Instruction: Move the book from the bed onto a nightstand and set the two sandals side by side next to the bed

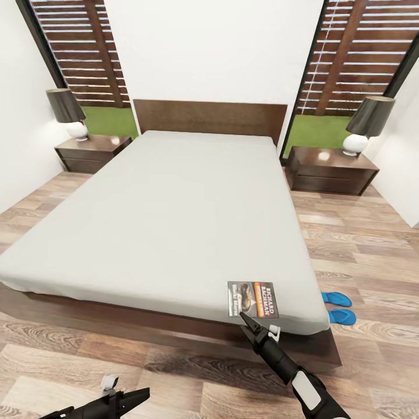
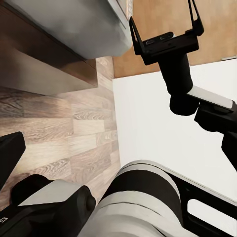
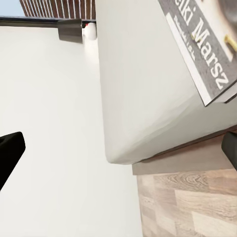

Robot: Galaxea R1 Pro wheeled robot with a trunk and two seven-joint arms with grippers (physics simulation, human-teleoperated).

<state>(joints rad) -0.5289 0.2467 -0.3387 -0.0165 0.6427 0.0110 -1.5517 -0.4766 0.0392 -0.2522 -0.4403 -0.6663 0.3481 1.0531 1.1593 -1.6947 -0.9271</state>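
A: Where's the book (image 1: pixel 253 299)?

B: Flat on the bed (image 1: pixel 169 221), near the foot corner on the robot's right, close to the mattress edge. From the right wrist camera its cover (image 3: pixel 207 47) lies right along that edge.

A: And the right gripper (image 1: pixel 251 326)?

B: Just short of the book, fingertips at the foot edge of the mattress, not touching the cover. From the left wrist camera its two fingers (image 2: pixel 165 19) stand well apart with nothing between them.

A: The left gripper (image 1: pixel 137 397)?

B: Low over the wood floor (image 1: pixel 116 361) in front of the bed frame. Whether it's wide or narrow I can't tell.

A: The sandals (image 1: pixel 338 308)?

B: Both blue ones sit side by side on the floor beside the bed, near the same foot corner.

A: Nightstands?

B: One nightstand (image 1: pixel 331 170) on the right of the headboard, another nightstand (image 1: pixel 93 152) on the left, each carrying a lamp (image 1: pixel 365 125)
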